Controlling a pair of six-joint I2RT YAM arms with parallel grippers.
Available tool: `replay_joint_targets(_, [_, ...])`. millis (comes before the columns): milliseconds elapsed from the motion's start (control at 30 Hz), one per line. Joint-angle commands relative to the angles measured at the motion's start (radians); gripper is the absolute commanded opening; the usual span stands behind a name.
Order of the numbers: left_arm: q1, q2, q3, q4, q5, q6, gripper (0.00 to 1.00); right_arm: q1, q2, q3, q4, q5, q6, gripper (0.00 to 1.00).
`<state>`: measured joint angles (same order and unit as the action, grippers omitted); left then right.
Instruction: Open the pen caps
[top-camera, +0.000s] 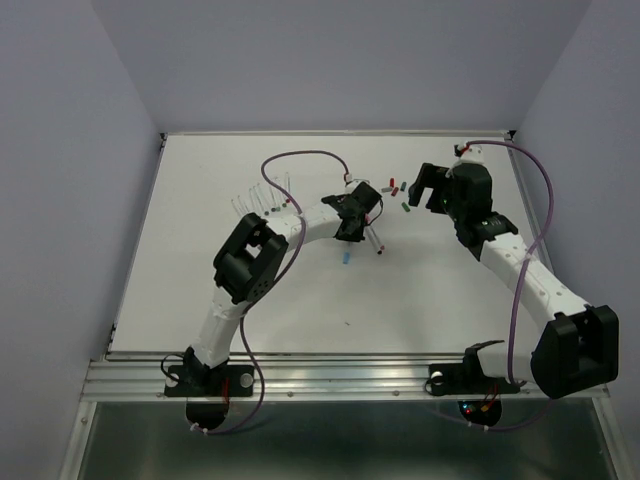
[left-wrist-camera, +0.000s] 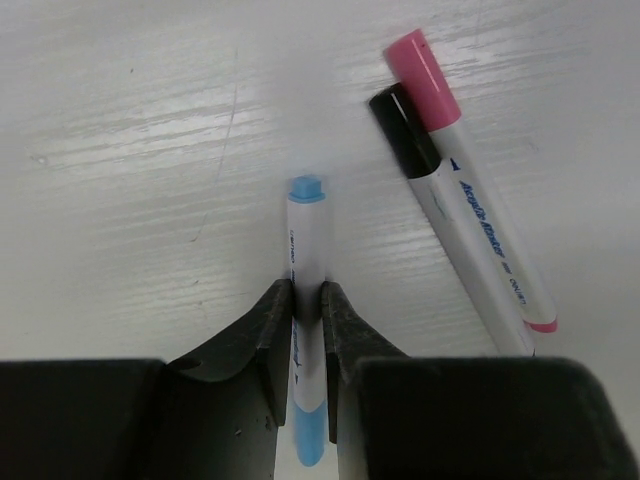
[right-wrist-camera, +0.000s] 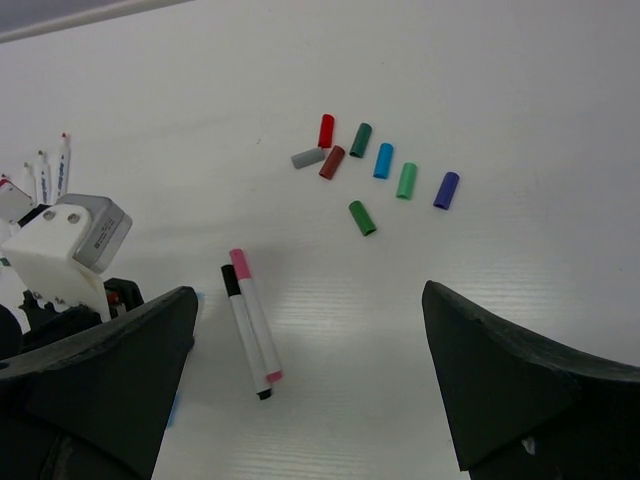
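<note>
**Blue pen being pinched in left jaws**

The blue pen (left-wrist-camera: 307, 240) is being gripped across its white barrel by the left jaws. A pink pen (left-wrist-camera: 490, 230) and a black pen (left-wrist-camera: 432, 195), both capped, are lying side by side on the tabletop (left-wrist-camera: 130, 150) just beside it. The right jaws are being held wide, with nothing between them. Loose caps (right-wrist-camera: 383, 160) are lying clustered ahead of them.

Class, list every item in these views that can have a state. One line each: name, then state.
left gripper: fingers shut on the blue pen
right gripper: open, empty, above the table
blue pen: capped, held by its barrel
pink pen: capped, lying against the black pen
black pen: capped, lying on the table
loose caps: off their pens, clustered on the table
</note>
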<state>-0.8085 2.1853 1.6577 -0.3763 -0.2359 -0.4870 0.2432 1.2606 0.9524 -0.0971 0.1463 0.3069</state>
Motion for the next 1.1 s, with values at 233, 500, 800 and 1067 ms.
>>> replay_joint_targets(233, [0.058, -0.323, -0.156, 0.181, 0.032, -0.022, 0.00, 0.001, -0.059, -0.006, 0.056, -0.137, -0.012, 1.00])
replay_joint_targets(500, [0.118, -0.490, -0.323, 0.387, 0.058, -0.153, 0.00, 0.001, -0.007, -0.001, 0.131, -0.523, 0.012, 1.00])
replay_joint_targets(800, [0.114, -0.651, -0.464, 0.622, -0.005, -0.280, 0.00, 0.056, 0.121, 0.026, 0.332, -0.866, 0.152, 1.00])
replay_joint_targets(1067, [0.100, -0.683, -0.486, 0.622, -0.078, -0.312, 0.00, 0.136, 0.192, 0.088, 0.338, -0.866, 0.149, 1.00])
